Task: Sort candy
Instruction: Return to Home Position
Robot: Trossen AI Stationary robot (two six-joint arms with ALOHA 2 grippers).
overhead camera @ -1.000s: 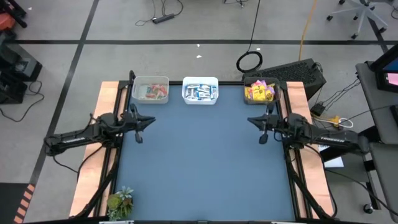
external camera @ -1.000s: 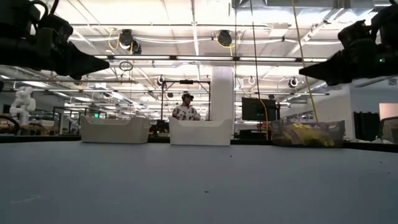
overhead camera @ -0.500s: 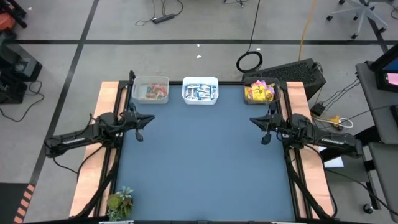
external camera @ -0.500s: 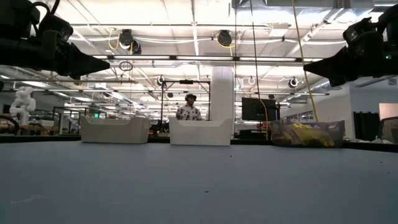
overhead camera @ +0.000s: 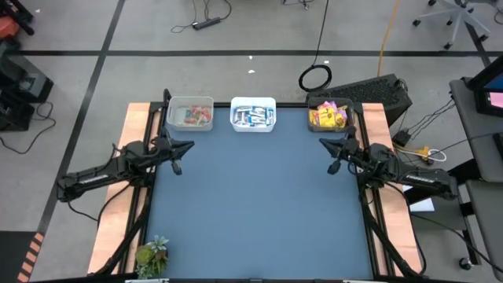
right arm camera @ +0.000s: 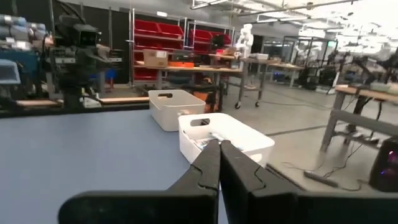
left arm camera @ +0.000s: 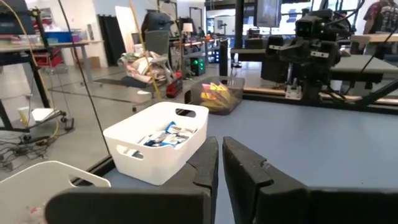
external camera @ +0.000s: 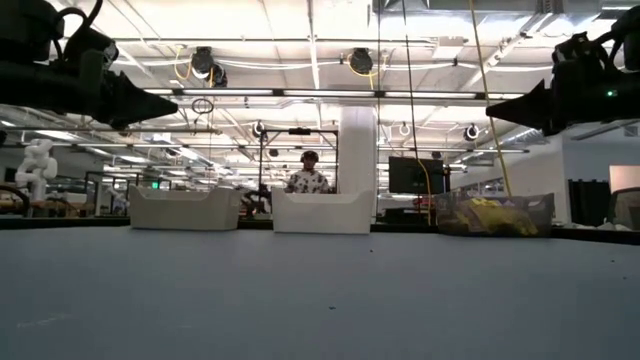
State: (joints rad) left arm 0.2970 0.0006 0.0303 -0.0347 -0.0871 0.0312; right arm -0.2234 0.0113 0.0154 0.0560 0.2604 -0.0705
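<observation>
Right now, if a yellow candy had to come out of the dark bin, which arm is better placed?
Likely right: the right tool hangs just before the dark bin; the left tool is across the table.

Three bins stand in one row along the far edge of the worktop [overhead camera: 259,204]. The left bin [overhead camera: 190,99] is near the far left corner, the middle bin [overhead camera: 253,100] just beside it to the right, and the right bin [overhead camera: 310,115] in the far right corner, a little apart. Candy [overhead camera: 251,117] lies inside each bin. The left gripper [overhead camera: 187,146] hangs over the left edge, before the left bin. The right gripper [overhead camera: 324,143] hangs over the right edge, before the right bin. A plant [overhead camera: 152,255] sits at the near left corner. Far behind the middle bin, in the room, stands a person [external camera: 307,178].
</observation>
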